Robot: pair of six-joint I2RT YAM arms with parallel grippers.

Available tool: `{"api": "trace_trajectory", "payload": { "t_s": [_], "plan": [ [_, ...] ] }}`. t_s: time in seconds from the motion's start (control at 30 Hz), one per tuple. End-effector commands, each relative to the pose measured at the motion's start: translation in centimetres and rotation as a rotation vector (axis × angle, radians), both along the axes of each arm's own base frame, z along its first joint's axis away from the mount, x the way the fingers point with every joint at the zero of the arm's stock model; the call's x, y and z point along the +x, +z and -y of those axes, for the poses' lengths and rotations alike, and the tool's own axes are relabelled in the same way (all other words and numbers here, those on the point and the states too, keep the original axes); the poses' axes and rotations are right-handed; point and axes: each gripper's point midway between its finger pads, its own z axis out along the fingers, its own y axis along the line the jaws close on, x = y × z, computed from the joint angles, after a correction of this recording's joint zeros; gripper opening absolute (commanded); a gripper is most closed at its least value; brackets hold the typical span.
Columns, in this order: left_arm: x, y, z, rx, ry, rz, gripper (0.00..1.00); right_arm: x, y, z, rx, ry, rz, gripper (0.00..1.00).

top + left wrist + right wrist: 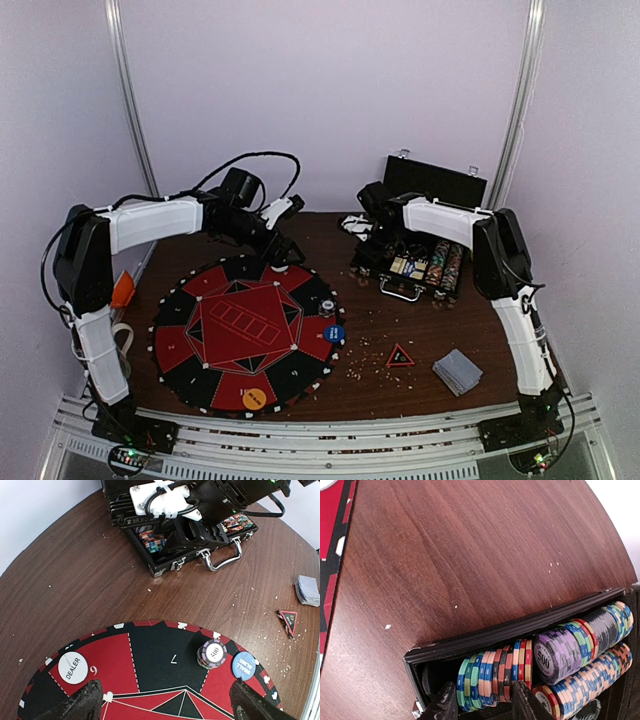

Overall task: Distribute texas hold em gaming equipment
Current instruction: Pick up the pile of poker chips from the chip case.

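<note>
A round dark-brown wooden table (365,310) stands between pale lilac walls. It carries a round red-and-black poker mat (180,350) toward 8 o'clock and an open black hinged chip case (435,183) at 1 o'clock. In the case, small edge-striped poker chips (590,675) lie in rows running 8 to 2 o'clock; one purple face reads "500". The right gripper (484,702) is clenched on a short run of them. The left gripper (162,705) hangs released above sector "7", between a white "DEALER" disc (73,668) and a blue "SMALL BLIND" disc (243,665). A grey-blue-backed card deck (457,372) lies at 4 o'clock.
</note>
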Motion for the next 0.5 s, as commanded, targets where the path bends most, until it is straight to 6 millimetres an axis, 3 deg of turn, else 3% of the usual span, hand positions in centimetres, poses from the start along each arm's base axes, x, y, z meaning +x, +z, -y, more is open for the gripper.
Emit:
{"api": "trace_trajectory", "payload": {
  "t_s": [0.0,0.2,0.4,0.47],
  "plan": [
    [0.5,-0.4,-0.2,-0.005,-0.002,0.005,0.91,0.8,-0.6,1.0,-0.014,-0.053,-0.001,0.42],
    [0.4,-0.6,-0.2,0.001,-0.003,0.002,0.91,1.4,-2.0,1.8,-0.009,-0.088,-0.028,0.52],
    [0.5,-0.8,-0.2,0.002,-0.005,-0.002,0.91,1.7,-2.0,1.4,0.014,-0.087,-0.022,0.55],
    [0.4,-0.8,-0.2,0.001,-0.006,-0.005,0.91,1.8,-2.1,1.5,0.015,-0.092,-0.024,0.61]
  ]
}}
